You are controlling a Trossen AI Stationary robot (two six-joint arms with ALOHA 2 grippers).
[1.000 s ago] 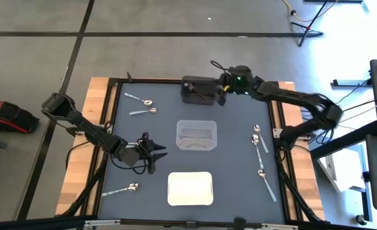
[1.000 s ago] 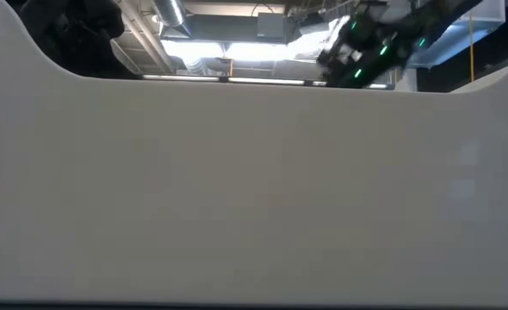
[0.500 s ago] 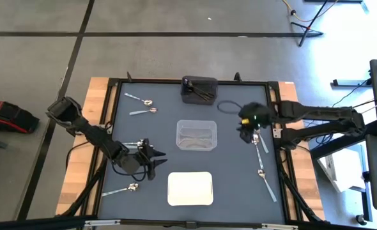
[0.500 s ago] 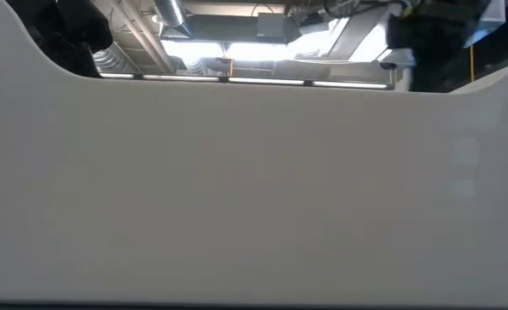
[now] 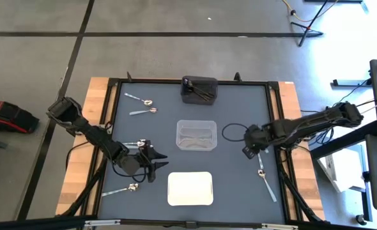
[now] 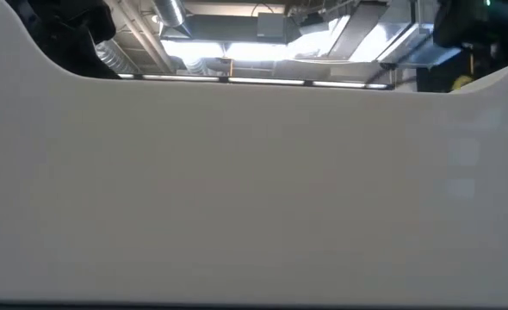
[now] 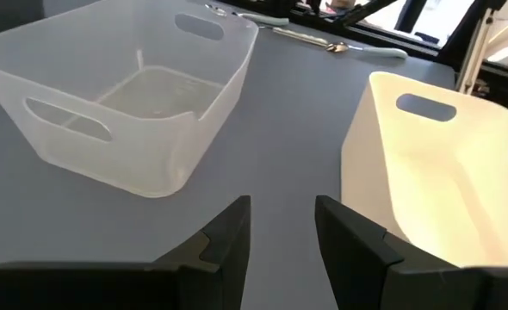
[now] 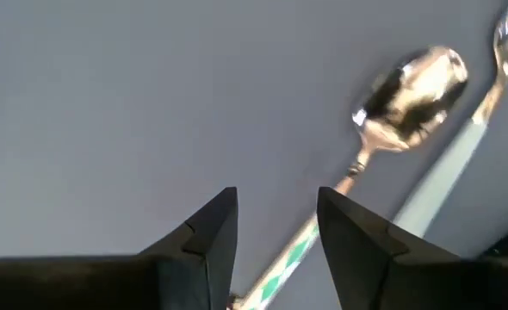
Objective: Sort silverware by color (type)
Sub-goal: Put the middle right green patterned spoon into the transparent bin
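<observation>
My right gripper (image 5: pixel 251 145) points down, open, over the silverware near the table's right edge. In its wrist view a shiny spoon (image 8: pixel 409 86) with a green-patterned handle (image 8: pixel 301 245) runs into the gap between the fingers (image 8: pixel 275 245), beside a pale-handled fork (image 8: pixel 448 168). My left gripper (image 5: pixel 153 160) (image 7: pixel 280 232) stands open and low between the clear tray (image 5: pixel 196 135) and the white tray (image 5: pixel 190 188). Dark spoons (image 5: pixel 203 94) lie in the black tray (image 5: pixel 199 88). Other spoons lie flat on the mat at the far left (image 5: pixel 142 106), the near left (image 5: pixel 120 190) and the near right (image 5: pixel 266 181).
A black frame (image 5: pixel 112 147) borders the dark mat, with wooden strips outside it. One spoon (image 5: pixel 132 144) lies just behind my left gripper. The white tray's wall (image 6: pixel 254 189) fills the low view. Open mat lies between the trays and the right-hand silverware.
My right gripper has swung from over the black tray at the far edge toward the near right, sunk, and turned to point down over the right-hand silverware. My left gripper has crept a little toward the near edge.
</observation>
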